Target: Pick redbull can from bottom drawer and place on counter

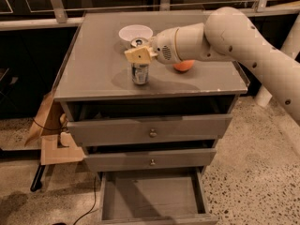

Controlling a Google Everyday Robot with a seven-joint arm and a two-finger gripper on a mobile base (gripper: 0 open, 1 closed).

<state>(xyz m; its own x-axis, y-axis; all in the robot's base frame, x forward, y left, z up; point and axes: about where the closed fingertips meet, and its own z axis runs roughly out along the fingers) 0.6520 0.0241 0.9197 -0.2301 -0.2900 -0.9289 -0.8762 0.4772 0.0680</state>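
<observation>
The redbull can [139, 74] stands upright near the middle of the counter [93, 64], its base at the counter's surface. My gripper [139, 55] reaches in from the right, and its tan fingers [136, 55] are closed around the can's upper part. The can's silver top shows just behind the fingers. The bottom drawer [150, 193] is pulled open below, and its grey floor is bare.
A white bowl [136, 32] sits on the counter just behind the can. An orange [183, 67] lies to the can's right, partly hidden by my arm. The two upper drawers [153, 133] are slightly ajar. Cardboard [51, 135] leans at the cabinet's left.
</observation>
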